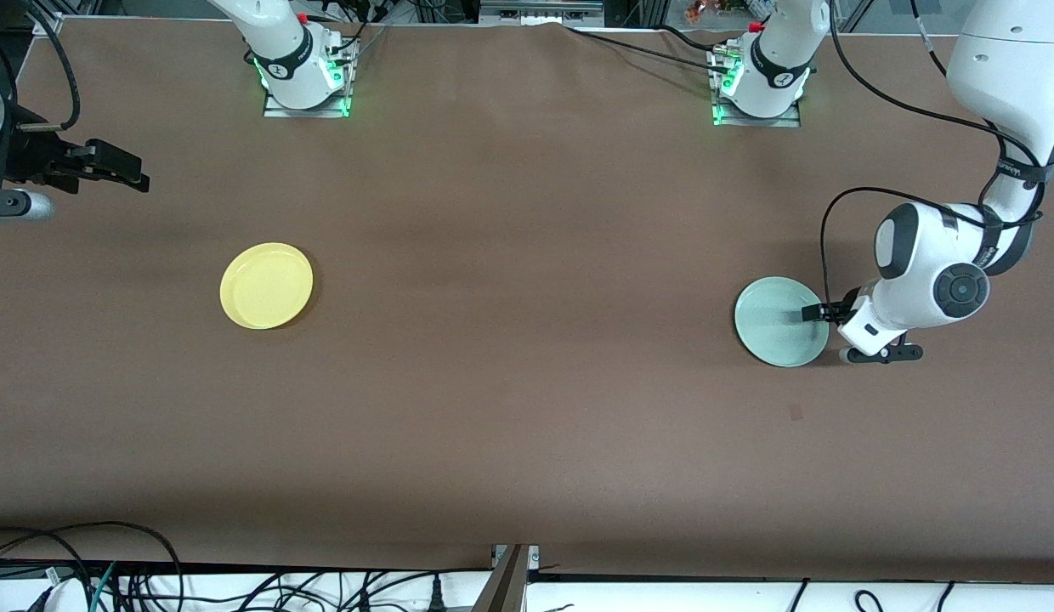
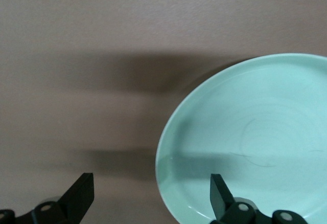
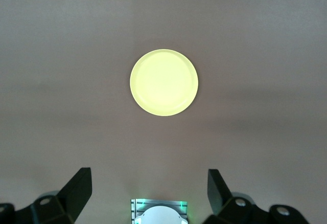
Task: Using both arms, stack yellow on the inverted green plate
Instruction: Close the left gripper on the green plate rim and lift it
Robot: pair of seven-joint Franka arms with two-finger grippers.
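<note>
The yellow plate (image 1: 266, 285) lies rim up on the brown table toward the right arm's end; it also shows in the right wrist view (image 3: 163, 82). The pale green plate (image 1: 780, 321) lies hollow side up toward the left arm's end and shows in the left wrist view (image 2: 250, 142). My left gripper (image 1: 824, 312) is open and low at the green plate's edge; in its wrist view (image 2: 152, 183) one finger is over the plate's inside and the other over bare table. My right gripper (image 1: 129, 172) is open and empty, high above the table; the yellow plate lies well ahead of it in its wrist view (image 3: 149, 175).
The two arm bases (image 1: 304, 76) (image 1: 761, 85) stand at the table's edge farthest from the front camera. A small dark mark (image 1: 796, 413) is on the table nearer to the camera than the green plate. Cables run along the near edge.
</note>
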